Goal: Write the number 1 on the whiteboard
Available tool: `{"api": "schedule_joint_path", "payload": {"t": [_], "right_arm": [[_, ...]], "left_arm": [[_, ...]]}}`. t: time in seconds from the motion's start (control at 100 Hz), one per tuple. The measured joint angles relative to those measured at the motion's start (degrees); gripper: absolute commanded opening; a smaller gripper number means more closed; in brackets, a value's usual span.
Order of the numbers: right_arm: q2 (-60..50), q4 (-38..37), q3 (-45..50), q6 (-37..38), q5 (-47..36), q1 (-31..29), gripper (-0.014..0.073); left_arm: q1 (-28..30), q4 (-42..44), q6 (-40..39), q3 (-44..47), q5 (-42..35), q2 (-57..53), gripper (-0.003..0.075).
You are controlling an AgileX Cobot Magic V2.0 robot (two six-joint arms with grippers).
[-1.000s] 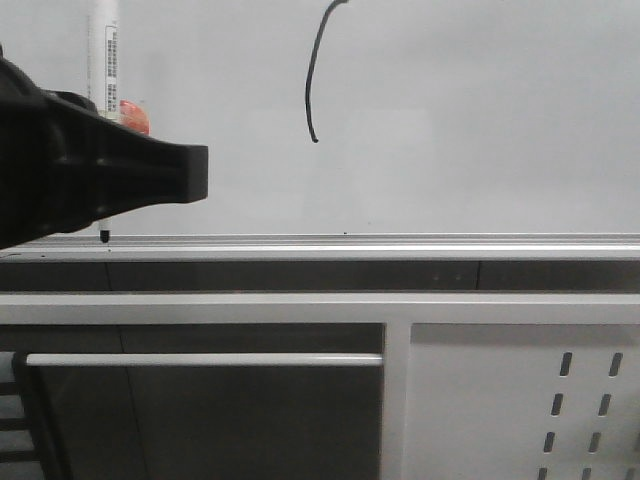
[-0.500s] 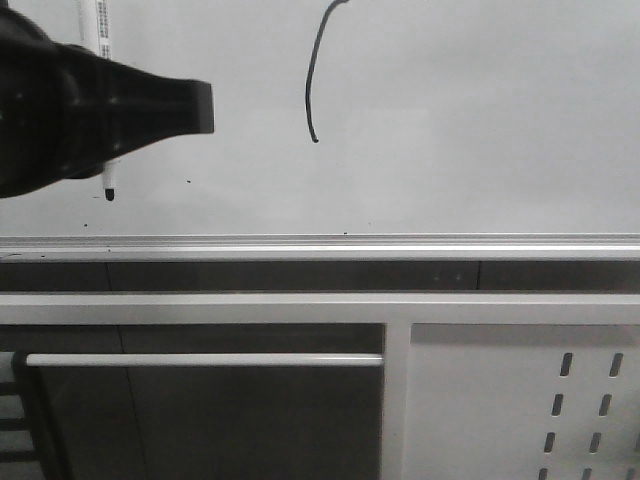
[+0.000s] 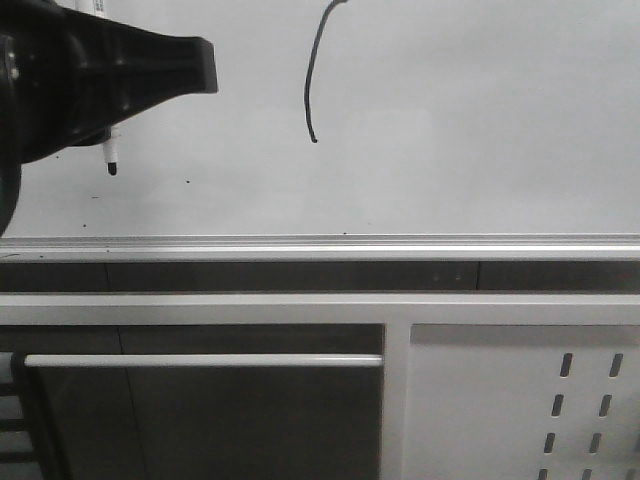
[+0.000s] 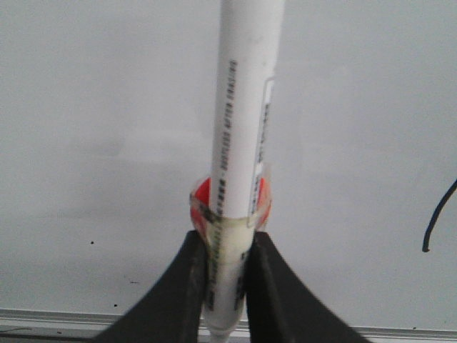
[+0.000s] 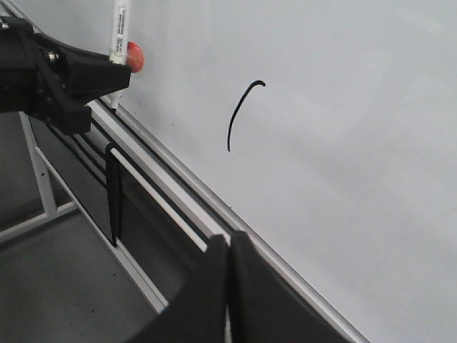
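Observation:
The whiteboard (image 3: 470, 130) fills the upper part of the front view, with its silver rail (image 3: 400, 245) along the lower edge. The number 1 (image 3: 311, 75) is a thin, curved black stroke with a small hook at its top, also seen in the wrist views (image 4: 434, 220) (image 5: 238, 114). My left gripper (image 4: 227, 268) is shut on a white marker (image 4: 239, 128) with a red collar (image 5: 134, 57). The marker's black tip (image 3: 110, 167) points down, above the rail and far left of the stroke. Whether it touches the board I cannot tell. My right gripper (image 5: 228, 246) is shut and holds nothing.
Below the rail stands a metal frame with a horizontal silver bar (image 3: 200, 360) and a pale panel with slotted holes (image 3: 520, 400). Small black specks (image 3: 187, 182) dot the board near the marker tip. Grey floor (image 5: 57, 286) lies under the frame.
The left gripper has risen with the marker. The tip went from just above the rail to well up the board face. The stroke is unchanged.

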Motion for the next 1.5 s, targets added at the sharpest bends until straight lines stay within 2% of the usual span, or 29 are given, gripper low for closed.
{"api": "schedule_joint_path", "payload": {"t": [0.16, 0.35, 0.52, 0.78, 1.07, 1.5], "right_arm": [[0.00, 0.00, 0.00, 0.00, -0.28, 0.00, -0.0076], [0.00, 0.00, 0.00, 0.00, -0.28, 0.00, -0.0076], [0.00, 0.00, 0.00, 0.00, -0.28, 0.00, -0.0076], [0.00, 0.00, 0.00, 0.00, -0.56, 0.00, -0.0076], [0.00, 0.00, 0.00, 0.00, -0.89, 0.00, -0.0076], [0.00, 0.00, 0.00, 0.00, -1.59, 0.00, -0.0076]], "left_arm": [[1.09, 0.00, 1.05, -1.33, -1.30, 0.00, -0.0016], [5.44, 0.00, 5.69, -4.04, -7.40, 0.06, -0.0016], [6.44, 0.00, 7.42, -4.75, -7.24, 0.06, -0.0016], [9.37, 0.00, 9.16, -5.29, -11.09, 1.03, -0.0015], [10.36, -2.25, 14.32, -8.87, -13.60, 2.94, -0.0015], [11.09, -2.46, 14.95, -9.20, -14.46, 3.11, -0.0015]]}}
